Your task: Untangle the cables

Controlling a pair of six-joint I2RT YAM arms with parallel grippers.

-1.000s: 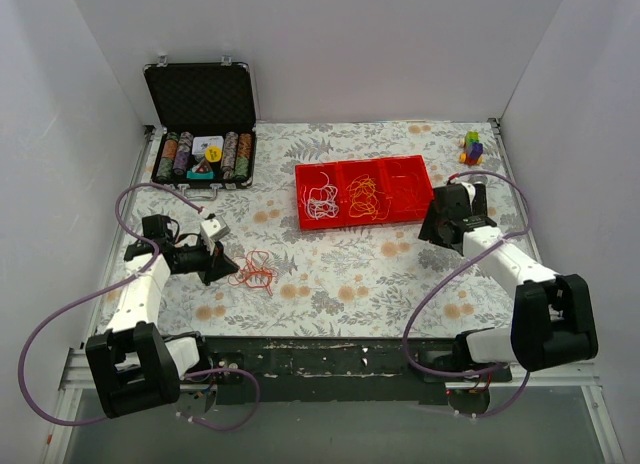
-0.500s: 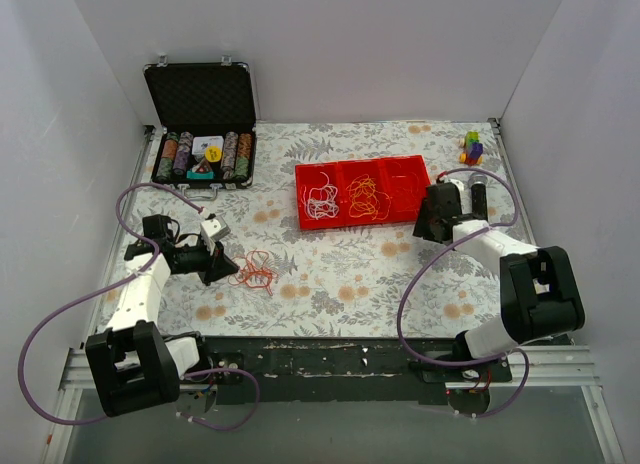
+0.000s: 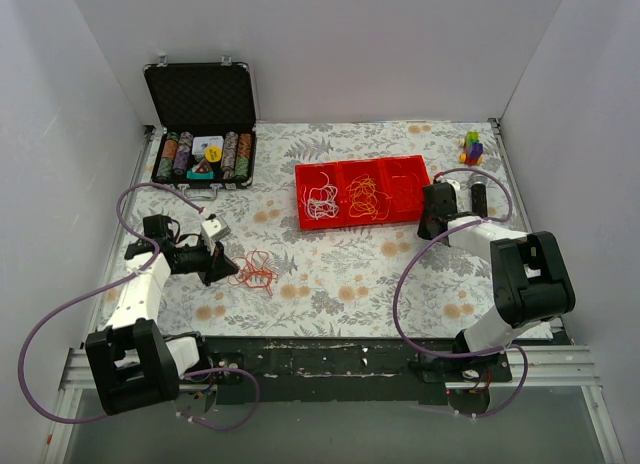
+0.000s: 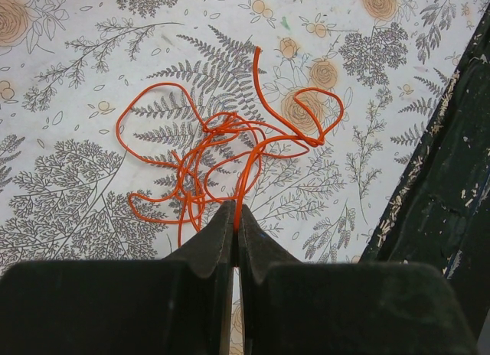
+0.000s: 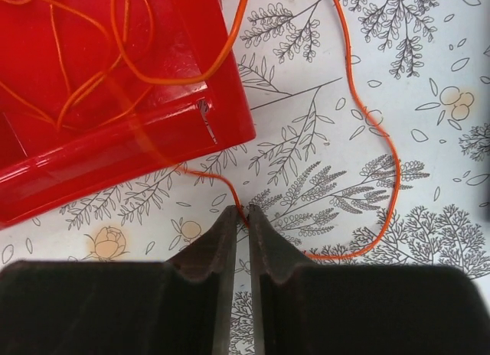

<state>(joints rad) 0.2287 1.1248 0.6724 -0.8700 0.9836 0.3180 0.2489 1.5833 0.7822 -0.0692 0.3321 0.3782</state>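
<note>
The right hand (image 3: 428,228) has slid up and to the left across the worktop (image 3: 340,284), and now it sits right by the near corner of the red tray (image 3: 360,224). The right arm (image 3: 525,274) has folded in behind it, so its big black part is closer to the tray than before. The purple cable (image 3: 396,289) beside that arm has bent into a taller loop
</note>
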